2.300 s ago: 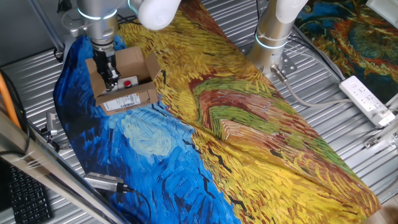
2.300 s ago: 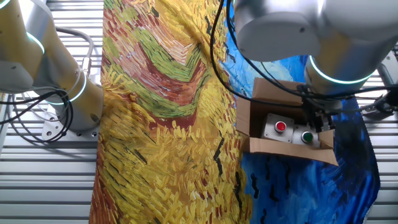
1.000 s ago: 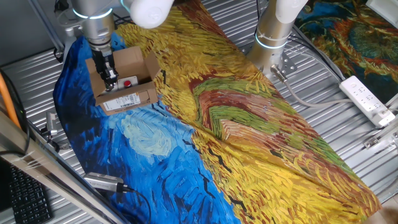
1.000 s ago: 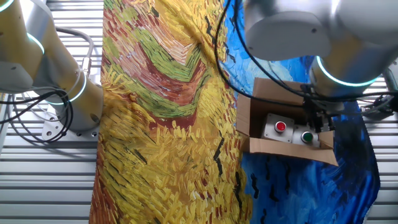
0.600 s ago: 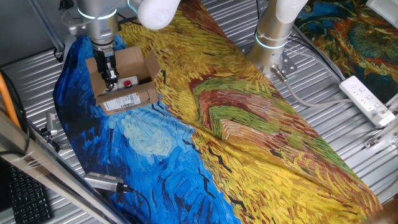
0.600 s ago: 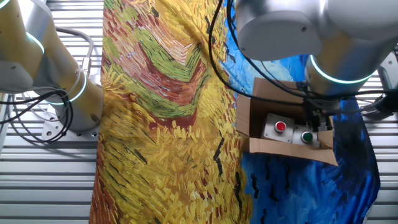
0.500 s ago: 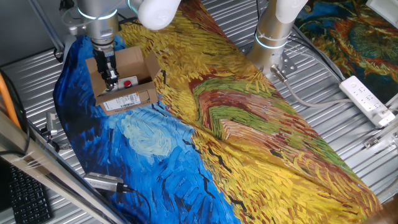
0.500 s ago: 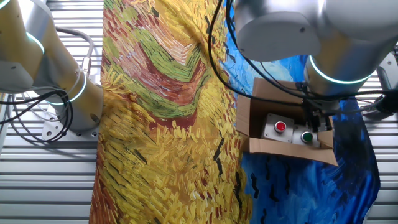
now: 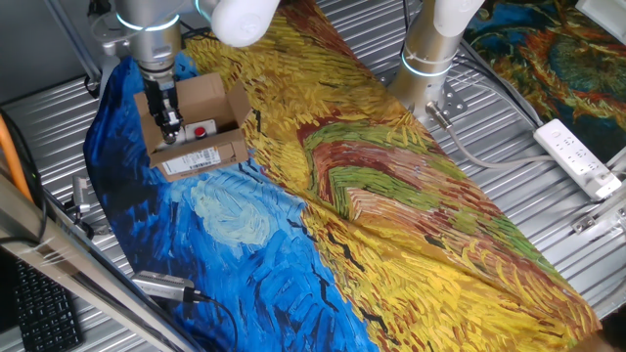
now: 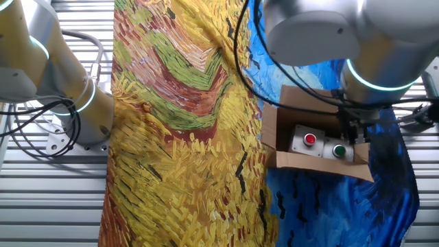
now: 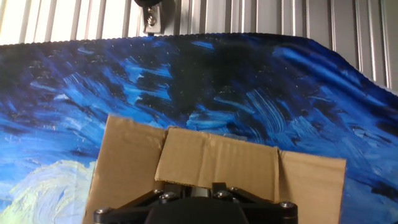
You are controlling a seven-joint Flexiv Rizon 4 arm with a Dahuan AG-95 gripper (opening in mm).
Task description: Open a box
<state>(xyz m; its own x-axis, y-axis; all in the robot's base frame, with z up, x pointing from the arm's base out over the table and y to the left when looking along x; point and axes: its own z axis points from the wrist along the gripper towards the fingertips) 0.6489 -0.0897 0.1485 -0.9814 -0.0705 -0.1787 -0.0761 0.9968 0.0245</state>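
Jaws of mine, as one fixed view shows them, hang straight down over the box (image 9: 196, 125), my gripper (image 9: 171, 125) dark and slender at its far-left rim. From here I cannot tell whether they are parted or pressed together. The box sits on the blue part of a painted cloth (image 9: 411, 225) that covers the surface, with its flaps spread and a white label (image 9: 192, 162) on the near side. A red button (image 9: 202, 128) shows inside. A second arm's base (image 9: 430, 49) stands on the yellow part, and a white power strip (image 9: 579, 154) lies well apart on the ribbed metal.

From the other fixed view, my gripper (image 10: 353, 130) reaches into the open box (image 10: 312, 140) at its right edge, just beside a green button (image 10: 338, 150); a red button (image 10: 309, 139) sits next to that on a pale panel. The fingertips are lost down inside the box, so their state stays unclear here too.

Through the hand view I see a folded cardboard flap (image 11: 217, 162) directly in front of my housing, touching or nearly touching it, with blue cloth (image 11: 186, 87) beyond and ribbed metal (image 11: 249, 15) at the top.
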